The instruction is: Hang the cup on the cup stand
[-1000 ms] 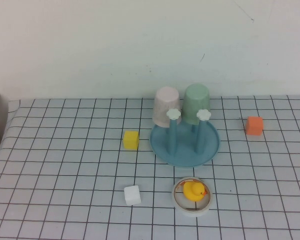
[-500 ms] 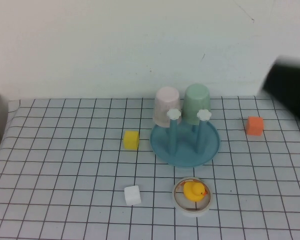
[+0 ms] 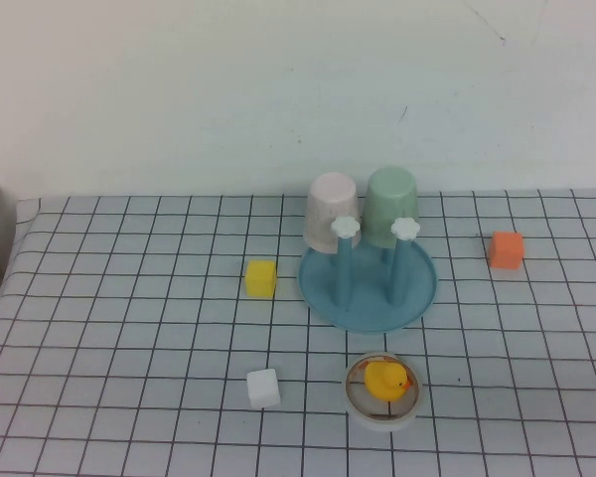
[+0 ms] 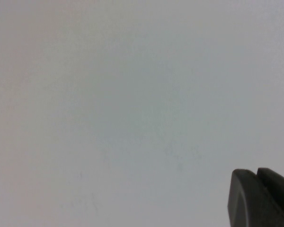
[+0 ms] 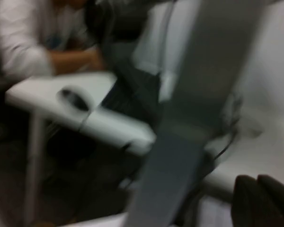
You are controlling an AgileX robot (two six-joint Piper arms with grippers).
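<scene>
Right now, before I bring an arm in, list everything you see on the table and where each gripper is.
cup: 1, mint green, upside down at the stand's far right.
pink cup: 1, pale pink, upside down at the stand's far left.
cup stand: 1, blue, table centre.
yellow cube: 1, left of stand.
orange cube: 1, right of stand.
white cube: 1, near side.
duck ring: 1, yellow duck, near stand.
left gripper: off the table.
right gripper: off the table.

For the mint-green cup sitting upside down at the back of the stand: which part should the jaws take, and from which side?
Probably the cup by its plain tapered wall near the upturned base, coming from above. It is handleless and inverted on the cup stand, with the pink cup close on its left. Neither the left gripper nor the right gripper is over the table.
</scene>
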